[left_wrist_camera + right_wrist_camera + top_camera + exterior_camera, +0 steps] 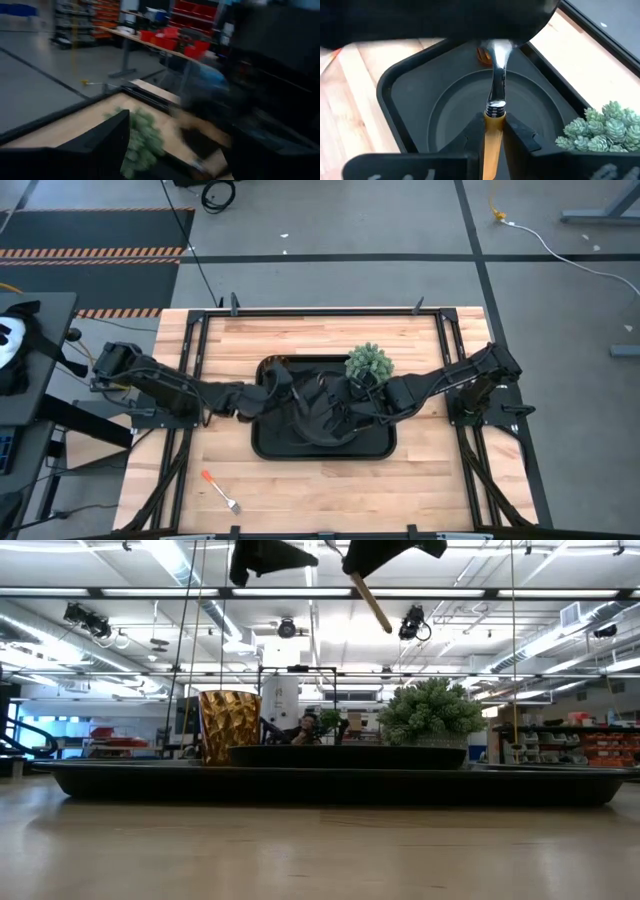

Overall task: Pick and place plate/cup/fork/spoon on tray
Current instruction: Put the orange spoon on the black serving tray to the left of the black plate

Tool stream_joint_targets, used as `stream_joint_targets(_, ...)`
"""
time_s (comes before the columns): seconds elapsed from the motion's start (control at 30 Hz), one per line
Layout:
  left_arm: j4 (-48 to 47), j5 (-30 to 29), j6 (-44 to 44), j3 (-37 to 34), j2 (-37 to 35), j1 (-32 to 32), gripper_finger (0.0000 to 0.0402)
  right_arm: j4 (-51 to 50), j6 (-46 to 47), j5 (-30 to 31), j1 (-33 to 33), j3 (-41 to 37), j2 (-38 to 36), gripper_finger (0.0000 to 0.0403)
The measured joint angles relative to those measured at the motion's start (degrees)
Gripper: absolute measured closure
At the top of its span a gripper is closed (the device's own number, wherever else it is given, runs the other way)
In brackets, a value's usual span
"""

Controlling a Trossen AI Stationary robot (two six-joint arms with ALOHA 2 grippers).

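Observation:
The black tray (268, 448) lies mid-table with the round black plate (450, 115) and the amber cup (229, 726) on it. My right gripper (493, 125) is shut on the orange-handled spoon (496, 85) above the plate. The spoon's bowl is hidden behind my left arm's dark body. My left gripper (180, 150) hangs open above the tray, close beside the right one (265, 558); I cannot tell whether it touches the spoon. The fork (220, 491) lies on the bare wood near the front left. My right gripper pinches the spoon's orange handle (492, 137) between its two fingers, just behind the metal collar. The handle runs along the fingers, and the silver neck (498, 75) sticks out past the tips. The spoon is lifted clear above the plate, and in the low view the handle (371, 602) slants down.
A green bushy plant ball (369, 363) stands at the tray's far right corner, close to my right arm. The black frame rails (190, 350) run along the table's left and right sides. Bare wood shows in front of the tray.

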Motion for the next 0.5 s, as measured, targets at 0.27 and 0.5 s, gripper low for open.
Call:
stream_joint_targets(0.27,0.2,2.5,-3.0,0.0,0.0,4.4,0.0133,-0.1,0.7,0.2,-0.3,0.0,0.0,0.0348)
stream_joint_targets(0.5,-0.2,4.0,-5.5,0.0,0.0,4.6,0.0273,-0.1,1.8,-0.1,-1.5,0.0,0.0,0.0348)
